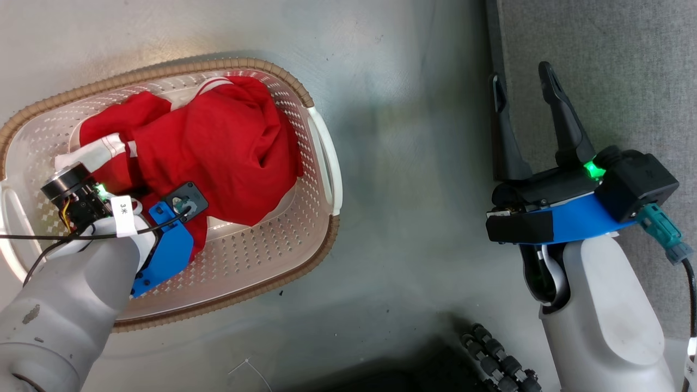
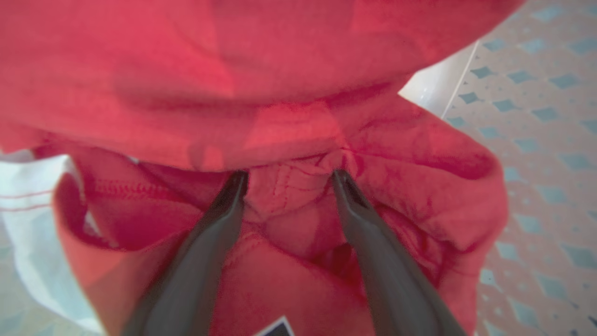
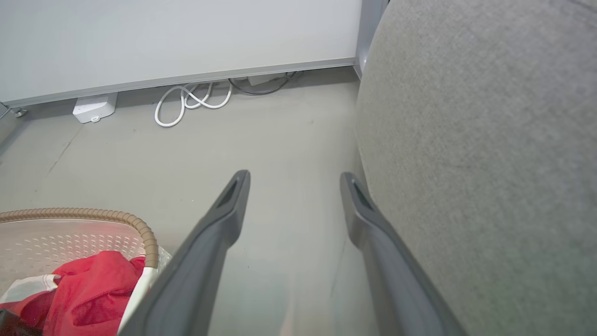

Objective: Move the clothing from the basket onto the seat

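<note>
The red clothing (image 1: 228,147) lies bunched in the cream basket (image 1: 256,256) on the floor at the left, with white trim showing at its left side. My left arm (image 1: 163,239) reaches down into the basket. In the left wrist view my left gripper (image 2: 290,179) is open, its fingers pushed into the red clothing (image 2: 280,70) with a seamed fold between them. My right gripper (image 1: 521,76) hangs open and holds nothing, right at the left edge of the grey seat (image 1: 599,65). The right wrist view shows the right gripper (image 3: 294,179), the seat (image 3: 489,140), the basket (image 3: 93,213) and the clothing (image 3: 88,289).
Grey floor (image 1: 414,163) separates the basket from the seat. A coiled white cable (image 3: 191,100) and a small white box (image 3: 93,107) lie along the wall's baseboard. A dark ribbed part of my base (image 1: 495,359) shows at the bottom.
</note>
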`<state>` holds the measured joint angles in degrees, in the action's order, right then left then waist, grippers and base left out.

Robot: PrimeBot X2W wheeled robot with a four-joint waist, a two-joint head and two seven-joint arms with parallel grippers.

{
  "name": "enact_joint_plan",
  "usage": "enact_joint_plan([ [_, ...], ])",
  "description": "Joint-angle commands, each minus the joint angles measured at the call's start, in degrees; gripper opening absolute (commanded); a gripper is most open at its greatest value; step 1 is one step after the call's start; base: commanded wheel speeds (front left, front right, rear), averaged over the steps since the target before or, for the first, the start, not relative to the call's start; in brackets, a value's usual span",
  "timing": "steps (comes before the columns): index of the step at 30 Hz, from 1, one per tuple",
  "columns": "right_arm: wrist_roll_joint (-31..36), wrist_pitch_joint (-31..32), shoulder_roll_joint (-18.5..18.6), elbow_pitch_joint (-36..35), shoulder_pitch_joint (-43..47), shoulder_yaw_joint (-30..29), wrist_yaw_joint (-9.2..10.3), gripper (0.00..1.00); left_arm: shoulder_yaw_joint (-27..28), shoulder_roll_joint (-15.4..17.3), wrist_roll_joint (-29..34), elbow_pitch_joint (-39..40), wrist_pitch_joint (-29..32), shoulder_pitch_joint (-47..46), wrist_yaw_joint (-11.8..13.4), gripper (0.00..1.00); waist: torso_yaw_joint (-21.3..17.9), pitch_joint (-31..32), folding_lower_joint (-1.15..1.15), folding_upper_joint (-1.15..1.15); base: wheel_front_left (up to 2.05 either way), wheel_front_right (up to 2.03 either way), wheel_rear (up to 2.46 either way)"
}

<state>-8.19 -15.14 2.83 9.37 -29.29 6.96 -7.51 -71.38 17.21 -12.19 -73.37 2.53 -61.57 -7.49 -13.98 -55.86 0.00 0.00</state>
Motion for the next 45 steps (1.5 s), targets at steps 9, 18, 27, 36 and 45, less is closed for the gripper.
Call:
enact_joint_plan([
  [9, 0.49, -0.02, 0.09, -0.28, -0.02, -0.81, 0.04, 1.0, -1.14, -0.46, -1.24, -0.07, 2.83, -0.91, 0.05, 0.0, 0.27, -0.45, 0.0, 0.0, 0.0, 0.0, 0.0],
  [18, 0.78, -0.02, 0.09, 0.46, -0.17, -1.2, 0.04, 1.0, -1.5, -3.42, -2.24, 0.04, 3.58, -0.58, 0.05, 0.0, 0.74, 1.86, 0.0, 0.0, 0.0, 0.0, 0.0],
  [27, 2.25, -0.02, 0.1, 1.82, 1.92, -2.26, 0.04, 1.0, -1.52, -4.62, -5.57, 1.19, 0.94, 1.82, 0.05, 0.0, 2.75, 7.43, 0.0, 0.0, 0.0, 0.0, 0.0],
  [36, 3.46, -0.02, 0.1, 3.25, 3.94, -2.8, 0.04, 1.0, -1.82, -4.83, -9.29, 4.44, -3.08, 5.14, 0.05, 0.0, 4.97, 14.73, 0.0, 0.0, 0.0, 0.0, 0.0],
  [45, 4.28, -0.02, 0.1, 4.78, 6.14, -3.54, 0.04, 1.0, -1.86, -6.2, -13.12, 5.99, -9.07, 7.04, 0.05, 0.0, 7.29, 21.7, 0.0, 0.0, 0.0, 0.0, 0.0],
])
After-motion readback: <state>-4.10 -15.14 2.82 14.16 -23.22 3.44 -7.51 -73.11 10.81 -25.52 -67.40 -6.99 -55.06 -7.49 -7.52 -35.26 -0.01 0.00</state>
